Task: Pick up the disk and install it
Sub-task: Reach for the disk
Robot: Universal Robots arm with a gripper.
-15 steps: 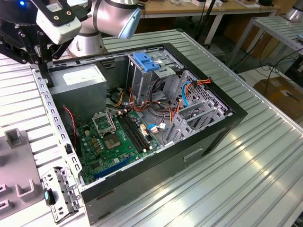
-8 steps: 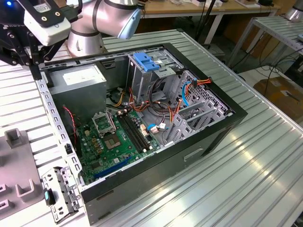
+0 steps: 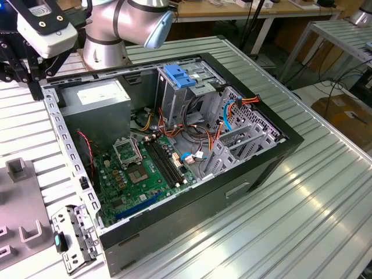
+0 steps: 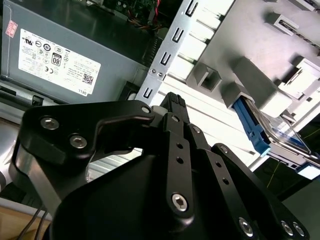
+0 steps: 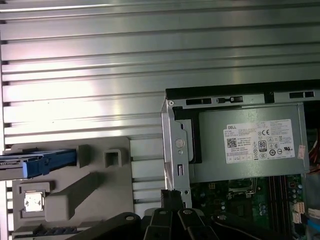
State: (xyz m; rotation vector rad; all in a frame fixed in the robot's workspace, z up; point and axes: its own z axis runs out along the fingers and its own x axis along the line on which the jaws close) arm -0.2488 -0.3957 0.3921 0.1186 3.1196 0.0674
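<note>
Robotics lab or workshop: ribbed aluminium bench (image 3: pixel 314 203), opened computer case (image 3: pixel 244 181), robot arm (image 3: pixel 116 23), cabled desks (image 3: pixel 232 10) behind.

Ribbed aluminium tabletop (image 3: pixel 302 215), with bright reflections along its slats. Wooden-topped workbench (image 3: pixel 232 11) on white legs behind it, with dark cables (image 3: pixel 253 26) hanging below. Second slatted metal table (image 3: pixel 343 32) at the exterior view's right. Cardboard box (image 3: pixel 346 113) on pale floor (image 3: pixel 308 93).

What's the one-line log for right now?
gripper: shut, empty | silver rectangular metal disk in blue bracket: resting in grey holder | installed: no
</note>
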